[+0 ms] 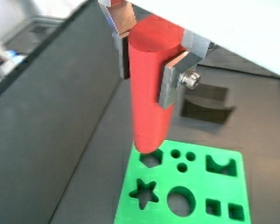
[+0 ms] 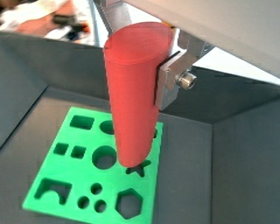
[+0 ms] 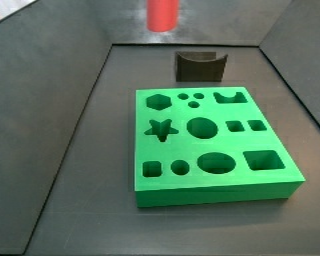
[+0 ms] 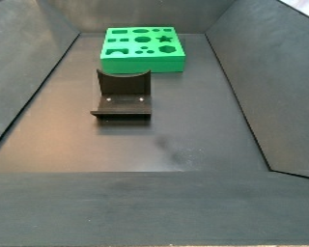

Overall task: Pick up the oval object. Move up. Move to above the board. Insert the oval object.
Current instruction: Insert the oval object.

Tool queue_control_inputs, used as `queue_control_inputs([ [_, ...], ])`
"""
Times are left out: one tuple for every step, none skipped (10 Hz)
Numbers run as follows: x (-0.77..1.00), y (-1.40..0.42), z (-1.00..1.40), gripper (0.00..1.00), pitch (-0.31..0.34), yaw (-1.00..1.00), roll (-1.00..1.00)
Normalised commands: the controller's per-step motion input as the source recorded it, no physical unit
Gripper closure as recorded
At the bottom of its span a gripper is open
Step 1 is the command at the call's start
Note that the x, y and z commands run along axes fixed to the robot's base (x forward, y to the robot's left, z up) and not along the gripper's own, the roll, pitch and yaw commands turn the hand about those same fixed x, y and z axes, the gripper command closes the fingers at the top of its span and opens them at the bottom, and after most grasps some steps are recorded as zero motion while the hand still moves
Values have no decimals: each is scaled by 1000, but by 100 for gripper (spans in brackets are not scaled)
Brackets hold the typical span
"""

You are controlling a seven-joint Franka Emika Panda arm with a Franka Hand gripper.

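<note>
The dark fixture (image 4: 124, 94), an L-shaped bracket on a base plate, stands upright on the dark floor (image 4: 183, 135), enclosed by dark sloping walls (image 3: 49, 110).

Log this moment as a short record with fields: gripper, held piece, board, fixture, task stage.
gripper: gripper raised above the floor, shut on the red oval peg
held piece: red oval peg, hanging upright, clear of the board
board: green board flat on the floor, holes unfilled
fixture: fixture on the floor beside the board, nothing in it
task stage: peg picked up and lifted; not yet inserted
</note>
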Motion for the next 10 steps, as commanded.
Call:
queue_control_inputs([
  [86,0,0,100,-110,-906,-90],
  [3,0,-20,100,-86,-980,-41],
  [0,0,-49,100,-76,-1000,-16],
  [0,0,-57,100,-60,-1000,-11],
  [0,0,-60,100,-57,-1000,-9],
  [0,0,-63,100,-53,-1000,-7],
  [0,0,-66,100,-54,-1000,-11],
  [0,0,-69,100,-54,-1000,-9],
  [0,0,-83,100,-36,-1000,0],
  [0,0,-109,100,-20,-1000,0],
])
